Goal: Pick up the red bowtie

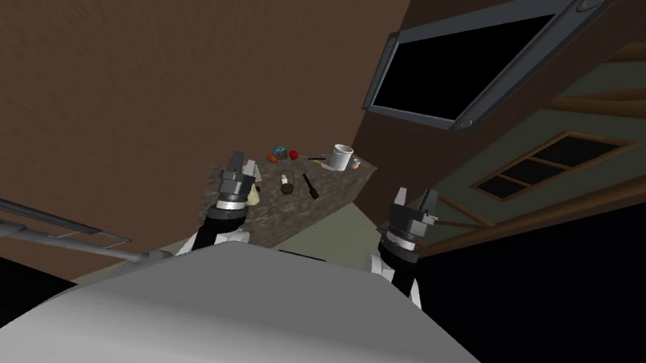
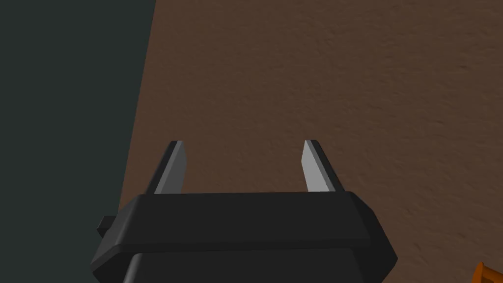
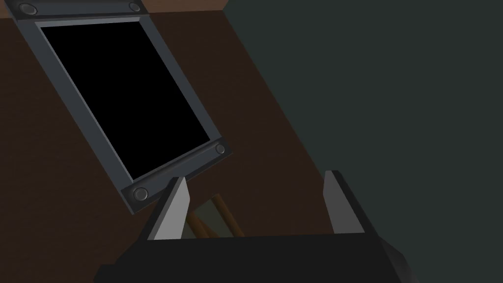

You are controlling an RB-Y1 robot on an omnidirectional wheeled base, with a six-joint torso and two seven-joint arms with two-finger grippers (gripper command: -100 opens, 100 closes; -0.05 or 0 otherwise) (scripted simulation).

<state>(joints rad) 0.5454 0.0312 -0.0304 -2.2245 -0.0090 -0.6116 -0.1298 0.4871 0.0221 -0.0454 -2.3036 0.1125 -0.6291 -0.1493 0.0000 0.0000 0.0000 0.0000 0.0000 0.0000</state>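
While both arms are raised before the surface point(image 1: 332, 189), neither is at the bowtie point(image 1: 293, 155). I take it to be the small red thing at the surface's wall edge, just beside a blue thing point(image 1: 281, 151), with a white cup point(image 1: 341, 157) farther along that edge. It is too small for its shape to be read.

The left gripper point(image 1: 243, 165) hangs over the surface's near left corner, fingers apart and empty. The right gripper point(image 1: 415, 196) is off the surface's right edge, likewise spread with nothing between its fingers. A brown jar point(image 1: 286, 181) and a dark tool point(image 1: 310, 186) lie to the right of the left gripper.

A bowtie should be light and soft, more apt to fold or slide than to resist, and not fragile. The narrow middle knot looks like the best hold, with the fingers coming down from above and closing well in, since cloth gives. The left arm is the nearer one and would have to reach over the jar toward the wall edge.
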